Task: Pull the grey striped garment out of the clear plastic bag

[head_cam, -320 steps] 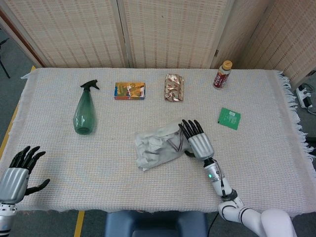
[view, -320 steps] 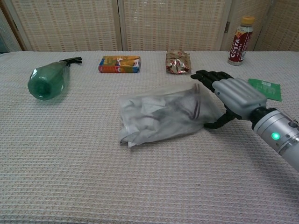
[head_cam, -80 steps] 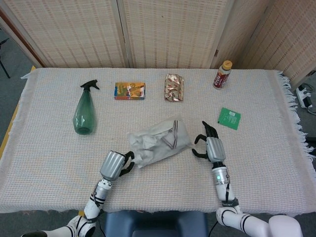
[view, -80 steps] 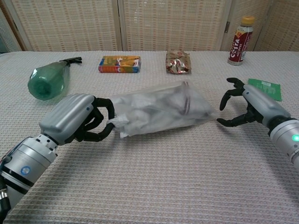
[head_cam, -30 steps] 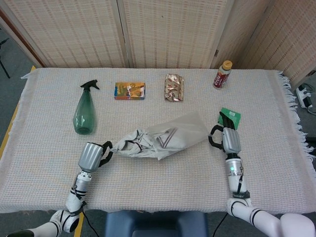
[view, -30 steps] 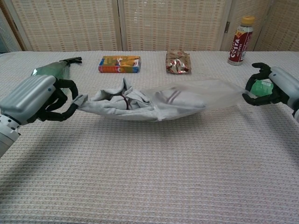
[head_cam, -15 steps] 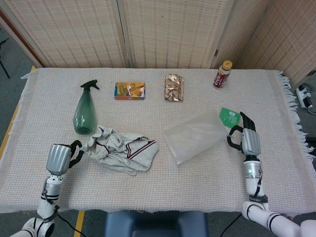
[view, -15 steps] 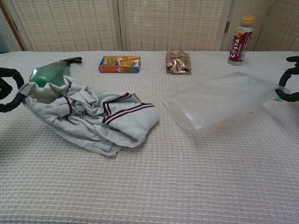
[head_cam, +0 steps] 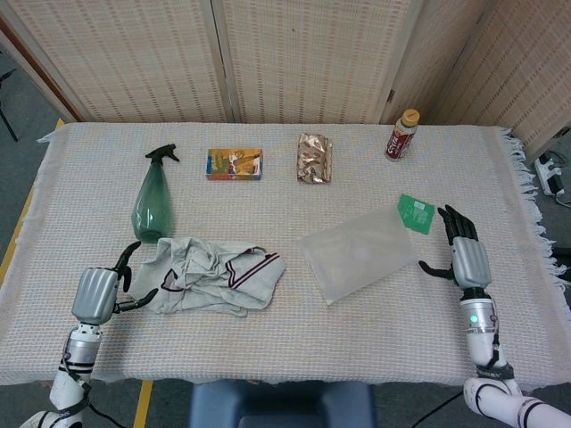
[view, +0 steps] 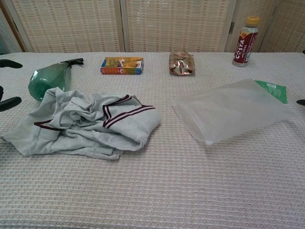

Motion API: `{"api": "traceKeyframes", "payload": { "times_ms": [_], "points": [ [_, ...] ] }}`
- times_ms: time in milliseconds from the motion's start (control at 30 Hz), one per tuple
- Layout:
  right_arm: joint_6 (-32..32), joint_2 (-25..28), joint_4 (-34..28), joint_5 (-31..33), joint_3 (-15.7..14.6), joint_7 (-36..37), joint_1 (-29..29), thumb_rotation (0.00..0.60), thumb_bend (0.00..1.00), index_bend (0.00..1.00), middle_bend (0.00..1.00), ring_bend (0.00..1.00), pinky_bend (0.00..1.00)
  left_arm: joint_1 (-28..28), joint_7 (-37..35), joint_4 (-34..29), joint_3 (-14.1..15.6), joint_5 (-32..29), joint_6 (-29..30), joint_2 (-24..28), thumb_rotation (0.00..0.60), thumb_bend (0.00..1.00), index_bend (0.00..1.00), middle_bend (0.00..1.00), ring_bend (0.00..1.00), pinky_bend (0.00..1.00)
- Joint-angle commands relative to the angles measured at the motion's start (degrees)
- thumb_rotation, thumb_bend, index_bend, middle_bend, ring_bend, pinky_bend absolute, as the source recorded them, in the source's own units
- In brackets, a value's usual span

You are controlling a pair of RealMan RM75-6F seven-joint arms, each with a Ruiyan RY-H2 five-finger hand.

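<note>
The grey garment (head_cam: 214,272) with dark red stripes lies crumpled on the table's left half, fully outside the bag; it fills the near left of the chest view (view: 90,124). Flat and empty on the cloth to its right lies the clear plastic bag (head_cam: 361,252) (view: 233,109). My left hand (head_cam: 100,290) is just left of the garment, fingers spread and holding nothing; only its fingertips (view: 9,102) show at the chest view's edge. My right hand (head_cam: 466,254) hovers right of the bag, fingers apart and empty.
A green spray bottle (head_cam: 152,201) lies just behind the garment. Along the back stand an orange box (head_cam: 235,164), a foil snack packet (head_cam: 314,158) and a capped bottle (head_cam: 402,134). A green card (head_cam: 416,214) touches the bag's far right corner.
Both hands have let go and opened. The garment dropped and settled on the table; the bag sank flat. The left hand's fingers drew back from the garment's edge.
</note>
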Motion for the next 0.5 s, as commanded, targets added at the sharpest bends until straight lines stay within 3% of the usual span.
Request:
{"api": "traceKeyframes", "payload": {
  "times_ms": [33, 100, 167, 367, 433, 500],
  "points": [
    [4.14, 8.93, -11.19, -2.21, -2.66, -6.59, -3.99, 0.600, 0.07, 0.00, 0.00, 0.00, 0.00, 1.68, 6.15, -14.64, 1.47, -5.19, -7.03, 11.51, 0.146, 0.14, 0.07, 0.39, 0.47, 0.66],
    [6.77, 11.61, -14.86, -3.58, -3.60, -9.00, -5.57, 0.600, 0.07, 0.00, 0.00, 0.00, 0.00, 1.92, 8.34, -18.77, 2.02, -7.04, -9.12, 15.38, 0.144, 0.14, 0.06, 0.28, 0.32, 0.46],
    [9.88, 14.34, -18.63, -5.35, -4.92, -12.31, -7.45, 0.600, 0.07, 0.00, 0.00, 0.00, 0.00, 2.59, 10.90, -21.16, 2.48, -7.23, -8.72, 18.48, 0.146, 0.14, 0.07, 0.21, 0.20, 0.33],
    [19.49, 18.11, -25.20, -10.52, -9.20, -24.25, -13.29, 0.600, 0.07, 0.00, 0.00, 0.00, 0.00, 8.15, 11.75, -20.36, 5.02, -2.18, 0.21, 21.08, 0.144, 0.16, 0.18, 0.19, 0.13, 0.21],
    [21.54, 17.73, -24.96, -11.73, -10.18, -24.58, -14.75, 0.600, 0.07, 0.00, 0.00, 0.00, 0.00, 10.64, 12.16, -18.10, 5.63, -0.92, 4.20, 20.12, 0.147, 0.16, 0.21, 0.18, 0.11, 0.18],
    [21.94, 18.03, -24.98, -12.50, -10.74, -24.60, -15.30, 0.600, 0.07, 0.00, 0.00, 0.00, 0.00, 12.55, 14.51, -18.00, 6.00, -0.79, 6.56, 19.40, 0.194, 0.16, 0.24, 0.16, 0.09, 0.16]
  ]
}}
